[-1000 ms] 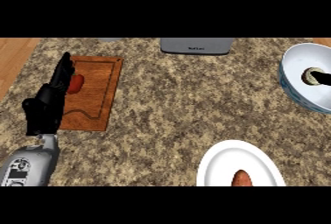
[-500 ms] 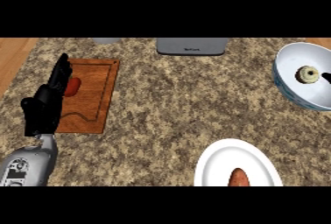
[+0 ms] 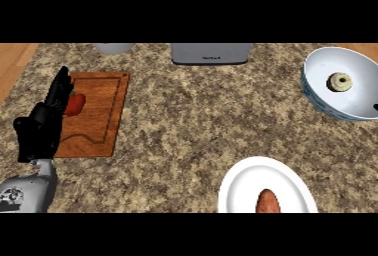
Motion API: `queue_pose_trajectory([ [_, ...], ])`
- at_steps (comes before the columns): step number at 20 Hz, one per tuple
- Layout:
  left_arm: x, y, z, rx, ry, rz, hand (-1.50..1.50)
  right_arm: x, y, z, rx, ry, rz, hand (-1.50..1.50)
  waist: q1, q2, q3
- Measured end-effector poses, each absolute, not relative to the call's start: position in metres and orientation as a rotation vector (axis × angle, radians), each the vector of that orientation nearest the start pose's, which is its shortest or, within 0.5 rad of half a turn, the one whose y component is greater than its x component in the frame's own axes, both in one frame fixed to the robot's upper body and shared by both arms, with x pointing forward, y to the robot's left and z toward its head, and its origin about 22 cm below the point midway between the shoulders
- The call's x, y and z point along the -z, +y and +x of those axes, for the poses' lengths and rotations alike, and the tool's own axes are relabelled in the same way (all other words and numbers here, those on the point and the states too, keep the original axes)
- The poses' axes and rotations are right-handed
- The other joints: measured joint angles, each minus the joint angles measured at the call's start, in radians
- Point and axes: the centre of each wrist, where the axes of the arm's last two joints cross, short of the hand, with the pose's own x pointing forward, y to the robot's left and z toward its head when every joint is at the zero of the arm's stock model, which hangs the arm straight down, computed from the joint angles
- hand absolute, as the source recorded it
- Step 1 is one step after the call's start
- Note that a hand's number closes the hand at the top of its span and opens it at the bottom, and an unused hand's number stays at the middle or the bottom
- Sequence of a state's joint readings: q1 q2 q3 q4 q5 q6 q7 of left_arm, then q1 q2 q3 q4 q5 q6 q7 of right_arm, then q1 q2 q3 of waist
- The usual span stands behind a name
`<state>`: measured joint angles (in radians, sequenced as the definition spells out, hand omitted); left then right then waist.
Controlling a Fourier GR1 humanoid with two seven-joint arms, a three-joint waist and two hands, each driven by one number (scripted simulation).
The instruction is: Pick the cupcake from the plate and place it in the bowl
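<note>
At the left edge of the frame you have the left hand [image 3: 46,120], black, rising from its grey forearm at the lower left corner. Its fingers are straight and point up toward the top of the frame, spread over nothing; it grips no object. It lies across the left margin of a wooden cutting board [image 3: 100,114], and just beside the fingers, on the board's upper part, you can see a small red item [image 3: 75,103] partly hidden by them; what it is cannot be told. Your right hand shows only as a black fingertip at the right edge, at the bowl.

Further out, at the top edge near the centre, sits a grey appliance [image 3: 210,53], and to its left a pale round object [image 3: 114,48] cut off by the frame. In the upper right corner is the bowl [image 3: 321,95], white inside, and the cupcake [image 3: 340,82] rests in it, seen from above. At the bottom, right of centre, the white plate [image 3: 247,187] carries an orange oblong item [image 3: 268,202]. All of it stands on the speckled stone counter [image 3: 192,120].
</note>
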<state>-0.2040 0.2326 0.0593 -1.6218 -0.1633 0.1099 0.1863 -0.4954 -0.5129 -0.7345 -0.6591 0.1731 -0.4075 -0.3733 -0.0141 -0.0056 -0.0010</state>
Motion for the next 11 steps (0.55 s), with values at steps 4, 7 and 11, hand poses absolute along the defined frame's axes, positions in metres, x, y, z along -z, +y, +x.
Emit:
queue_pose_trajectory([
  [4,-0.075,0.27,0.284,0.159,-1.636,0.409,0.0,-0.013,-0.475,0.267,0.428,-1.519,-1.05,-1.5,-0.006,-0.001,-0.001],
  [7,-0.076,0.265,0.287,0.159,-1.637,0.414,0.0,-0.012,-0.463,0.249,0.415,-1.546,-1.024,-1.5,-0.004,0.0,0.0],
  [11,-0.076,0.27,0.288,0.163,-1.64,0.404,0.0,-0.013,-0.451,0.226,0.413,-1.564,-1.023,-1.5,0.003,0.002,0.0],
])
